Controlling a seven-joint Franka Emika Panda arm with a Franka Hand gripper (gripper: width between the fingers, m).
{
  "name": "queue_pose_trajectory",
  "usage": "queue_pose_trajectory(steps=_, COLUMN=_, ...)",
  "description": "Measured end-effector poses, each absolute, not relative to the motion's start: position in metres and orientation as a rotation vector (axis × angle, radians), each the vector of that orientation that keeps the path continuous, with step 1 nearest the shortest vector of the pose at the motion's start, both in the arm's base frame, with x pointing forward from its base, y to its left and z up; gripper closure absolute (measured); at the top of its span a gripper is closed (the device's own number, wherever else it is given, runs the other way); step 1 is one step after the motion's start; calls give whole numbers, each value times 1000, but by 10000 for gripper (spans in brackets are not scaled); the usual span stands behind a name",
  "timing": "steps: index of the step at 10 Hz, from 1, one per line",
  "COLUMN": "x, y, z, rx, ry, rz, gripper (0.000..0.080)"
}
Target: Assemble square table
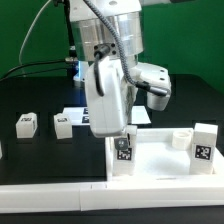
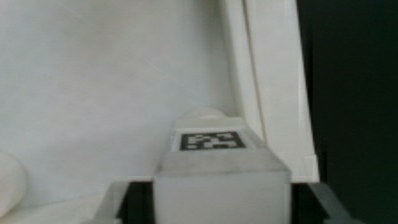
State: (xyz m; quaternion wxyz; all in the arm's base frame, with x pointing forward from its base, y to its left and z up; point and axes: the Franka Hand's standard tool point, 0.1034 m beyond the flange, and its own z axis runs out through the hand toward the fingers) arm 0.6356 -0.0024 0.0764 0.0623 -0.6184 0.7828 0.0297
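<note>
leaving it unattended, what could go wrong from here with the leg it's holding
The pincer grips a short white blocky tagged leg by the edge of the white square plastic plate; set down off target, it might tip or slide off. Retreating, the arm could knock the second tagged leg standing on the plate.

arm (image 1: 100, 25) hangs in from up top, near vertical, lower links white. wrist (image 1: 108, 55) is set so the gripper (image 1: 121, 136) points straight down. gripper body's big & pale, broad side facing the ext. view. a chunky camera unit (image 1: 154, 88) sticks out off the wrist twd the ext. view's right, pale on its underside. jaws stand abt part-way in, neither wide nor fully together. in the wrist view the grey fingers (image 2: 128, 208) sit one each side of a white leg (image 2: 214, 175) w/ no gap showing btw them & its flanks, so it's gripped. leg is upright in the grip, fingertips low on the arm's reach.
</note>
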Motion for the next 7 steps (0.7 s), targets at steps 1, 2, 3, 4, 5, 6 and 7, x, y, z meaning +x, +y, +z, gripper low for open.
queue_pose_trajectory(steps=1, x=635, y=-3, z=76, rx=-1839, ry=2392, rz=93, gripper=511)
queue_pose_trajectory(steps=2, x=635, y=-3, z=76, rx=-1845, ry=2387, rz=92, gripper=434)
queue_pose_trajectory(steps=3, x=636, y=-2, z=77, rx=-1849, ry=2382, rz=91, gripper=299)
queue_pose_trajectory(steps=4, x=635, y=0, z=86, rx=-1874, ry=2349, rz=87, gripper=299)
queue_pose_trajectory(steps=5, x=626, y=7, z=100, rx=-1878, ry=2328, rz=96, gripper=177)
queue_pose_trajectory(steps=6, x=612, y=16, z=111, rx=-1875, ry=2321, rz=118, gripper=158)
queue_pose_trajectory(steps=7, x=604, y=22, z=114, rx=-1895, ry=2327, rz=136, gripper=158)
